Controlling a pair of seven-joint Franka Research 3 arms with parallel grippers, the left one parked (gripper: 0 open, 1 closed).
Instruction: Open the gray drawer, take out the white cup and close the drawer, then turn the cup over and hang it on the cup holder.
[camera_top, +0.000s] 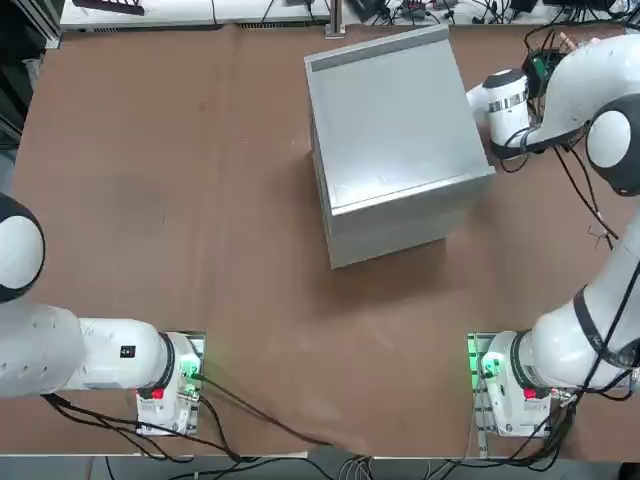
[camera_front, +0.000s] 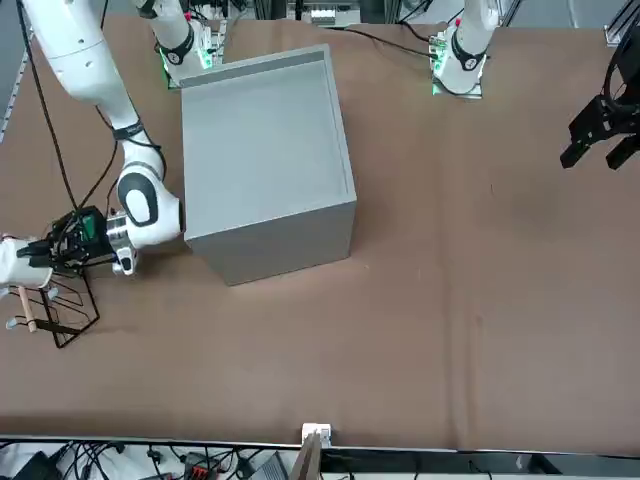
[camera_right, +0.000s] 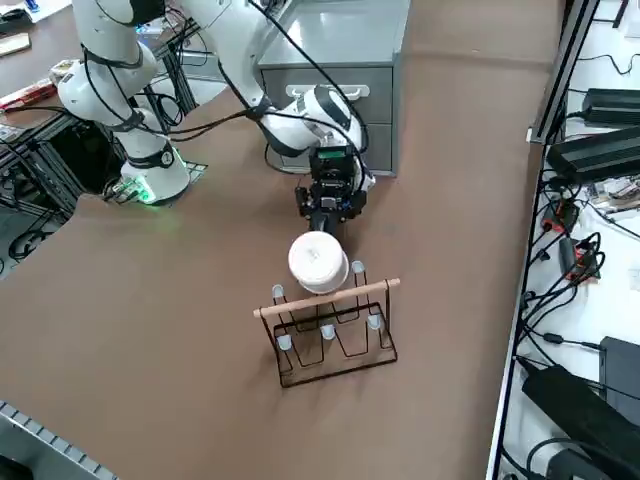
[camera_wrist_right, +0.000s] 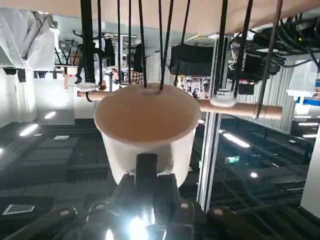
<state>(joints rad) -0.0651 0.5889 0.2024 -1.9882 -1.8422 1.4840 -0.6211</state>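
**Cup's flipped and right at the rack, just needs to go on a peg**

The right gripper (camera_right: 327, 218) has its fingers clamped on the white cup (camera_right: 318, 262), apparently by the handle side, going by the wrist view where the cup (camera_wrist_right: 145, 132) sits right above the fingers. In the right side view the cup's flat base faces up at the raised camera, so it looks to be mouth-down already, which is the way it has to sit to drop over a peg.

The cup holder (camera_right: 330, 330) stands at about 6 o'clock from the gripper in that side view, and the cup overlaps its wooden top bar. Whether it's touching a peg or just hovering over one can't be told from here. The arm reaches in low and sideways, probably to keep the wrist clear of the wire frame.

The gray drawer (camera_top: 395, 140) looks pushed shut, with no tray sticking out in any view, so that part seems done. What's left, judging by this, is lining the mouth up over a peg and letting go. Risk: nudging the light rack.
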